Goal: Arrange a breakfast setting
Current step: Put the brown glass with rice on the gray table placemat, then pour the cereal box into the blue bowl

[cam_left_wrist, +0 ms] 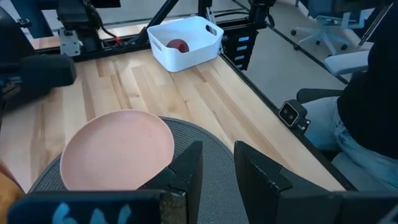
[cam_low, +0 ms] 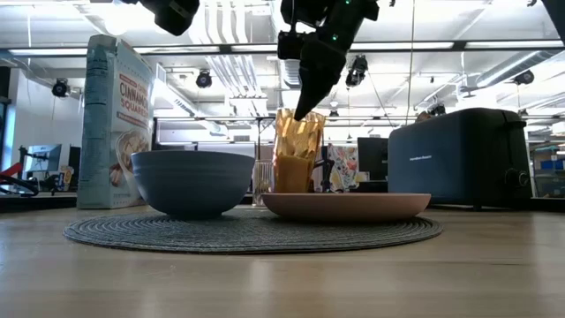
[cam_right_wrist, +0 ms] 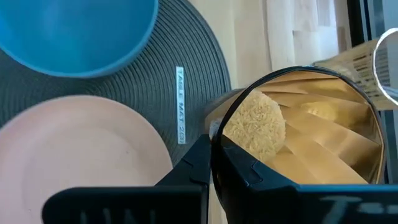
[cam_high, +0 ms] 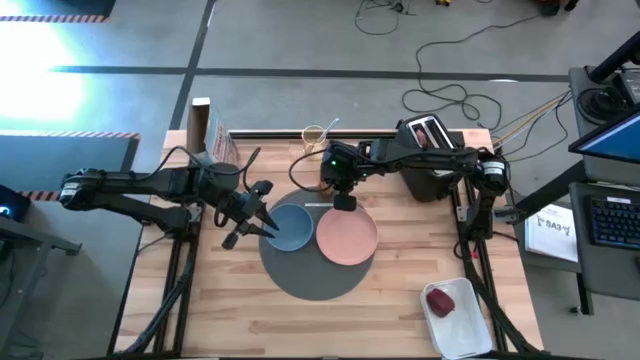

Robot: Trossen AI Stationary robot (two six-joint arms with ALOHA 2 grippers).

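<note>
The round dark-grey mat (cam_high: 312, 278) lies at the table's middle. The blue bowl (cam_high: 291, 229) and the pink plate (cam_high: 348, 240) stand on it side by side. My right gripper (cam_high: 343, 201) reaches down over the plate's far edge and is shut on the amber tumbler (cam_low: 298, 152), which stands upright just behind the plate. My left gripper (cam_high: 265, 222) hovers open and empty above the bowl's left rim, with bare mat showing between its fingers (cam_left_wrist: 186, 171). The red apple (cam_high: 440, 300) lies in the white tray. A pale slice (cam_high: 428, 132) sits in the toaster's slot. My right gripper pinches the tumbler's rim wall (cam_right_wrist: 216, 134) between its two fingers, one inside and one outside. The fingers come from above, pointing down. The tumbler is upright. The plate hides its base in the low view, so I cannot tell whether it rests on the table.
The black toaster (cam_high: 430, 155) stands at the far right, the cereal box (cam_high: 213, 135) at the far left. A clear glass (cam_high: 313, 135) with a thin handle sticking out stands at the far edge. The white tray (cam_high: 462, 318) is at the near right. A seated person (cam_left_wrist: 373, 93) is beyond the table.
</note>
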